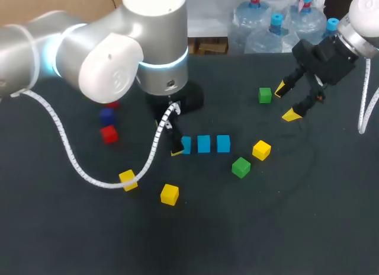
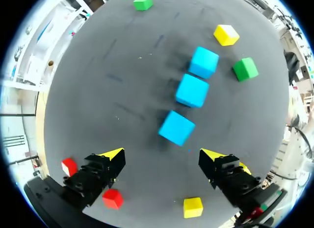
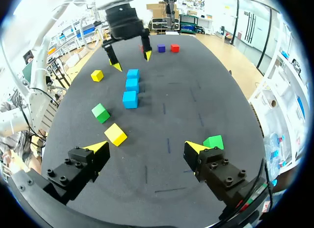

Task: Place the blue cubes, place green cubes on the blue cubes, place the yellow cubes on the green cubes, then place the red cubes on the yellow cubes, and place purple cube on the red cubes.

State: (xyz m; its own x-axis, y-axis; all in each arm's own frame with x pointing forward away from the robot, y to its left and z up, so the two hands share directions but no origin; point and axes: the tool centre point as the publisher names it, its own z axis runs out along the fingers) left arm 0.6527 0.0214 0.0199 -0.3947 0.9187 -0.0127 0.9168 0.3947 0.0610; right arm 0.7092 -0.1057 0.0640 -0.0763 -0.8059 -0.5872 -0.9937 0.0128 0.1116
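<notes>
Matt dark table [image 1: 308, 227]; smooth blue cubes [image 1: 204, 144]; glossy arm shell [image 1: 118, 44].

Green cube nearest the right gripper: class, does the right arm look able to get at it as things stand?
Probably yes. The green cube lies alone on the table, close beside the open right gripper, with nothing between them or over it.

Your head camera looks down on the table [image 1: 308, 227] from behind. The left wrist camera sits close over the blue cubes [image 2: 192, 90] ahead of the left gripper [image 2: 163, 153]; the right one sees them far ahead.
</notes>
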